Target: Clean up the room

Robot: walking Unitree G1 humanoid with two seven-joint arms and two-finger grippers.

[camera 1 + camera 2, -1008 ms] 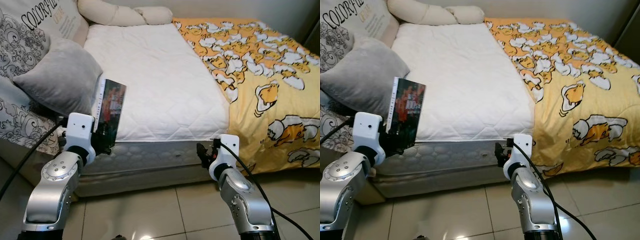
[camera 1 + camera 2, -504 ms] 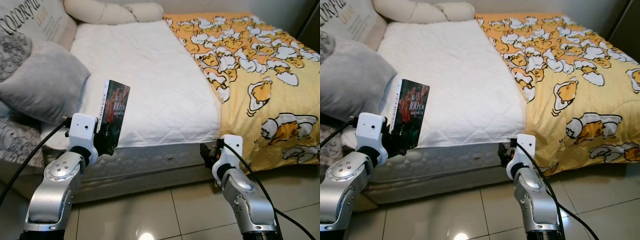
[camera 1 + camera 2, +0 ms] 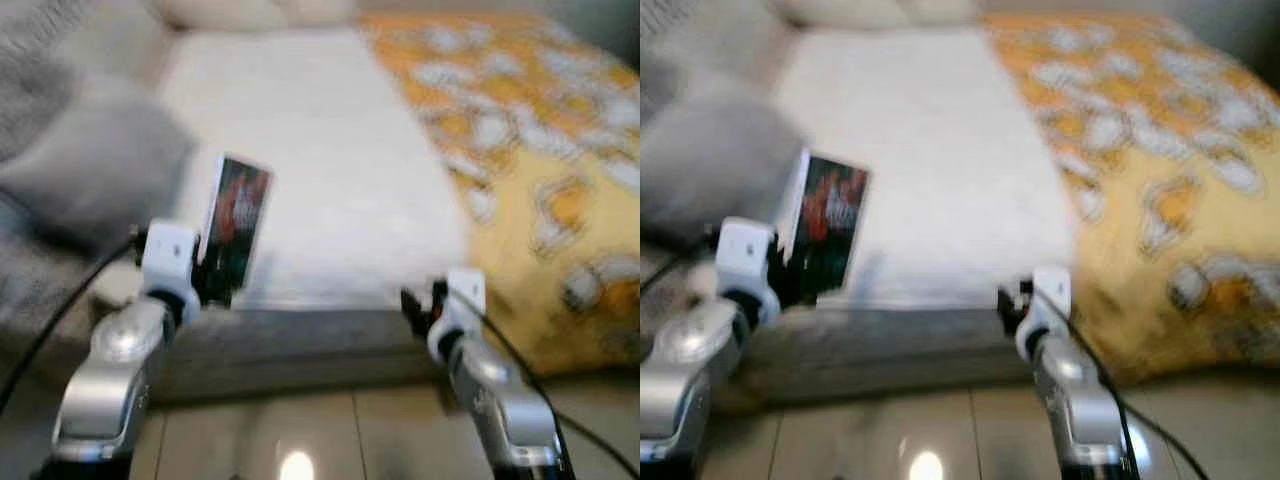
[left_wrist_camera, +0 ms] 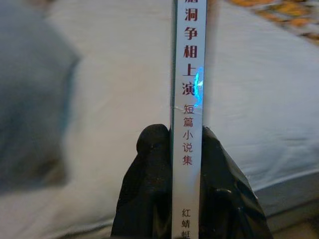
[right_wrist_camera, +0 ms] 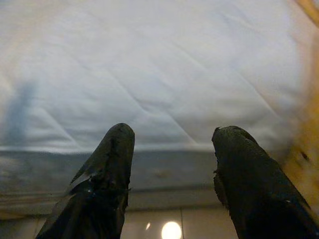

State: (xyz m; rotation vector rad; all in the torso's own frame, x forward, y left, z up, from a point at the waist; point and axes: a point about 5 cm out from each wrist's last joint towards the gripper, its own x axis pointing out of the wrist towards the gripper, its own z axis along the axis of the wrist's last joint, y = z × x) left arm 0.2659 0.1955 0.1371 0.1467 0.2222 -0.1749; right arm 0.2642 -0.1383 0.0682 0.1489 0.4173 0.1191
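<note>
- Pincers first: our left pincer is clamped on an upright book; our right pincer hangs with fingers apart.
- Both are above the tiled floor, near the bed's edge.
- Farther off, we see a yellow blanket and a grey pillow, blurred.

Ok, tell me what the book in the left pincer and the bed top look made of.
Book: paper with a glossy cover, judging by the blue glint on its printed spine, clamped in the left pincer. Bed top: white quilted fabric, matte, with stitched diamond lines; probably a mattress pad.
</note>
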